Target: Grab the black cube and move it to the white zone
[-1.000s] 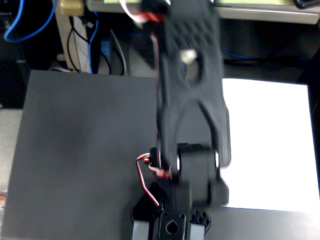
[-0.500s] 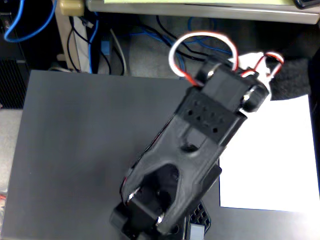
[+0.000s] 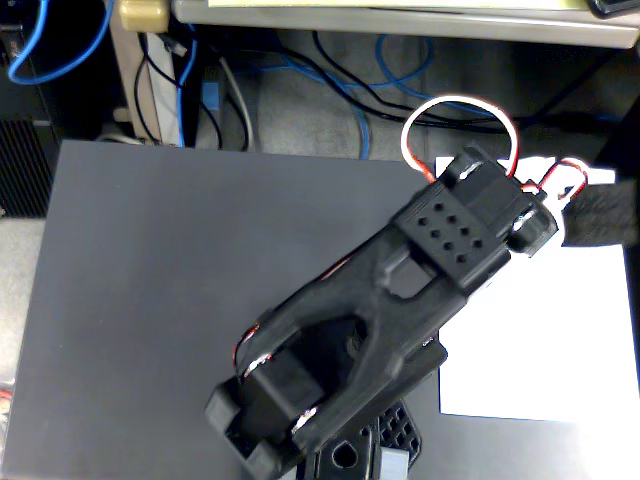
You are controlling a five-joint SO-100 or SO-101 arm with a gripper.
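Fixed view: the black arm reaches over the white sheet beside the foam block. Gripper hidden, so its opening is unclear; the block may slip.

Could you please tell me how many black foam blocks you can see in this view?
1: the block is at the right edge, over the white sheet's top end, just beyond the arm's tip. The arm could hide others.

Matt grey mat, white zone seemingly paper, rough black cube
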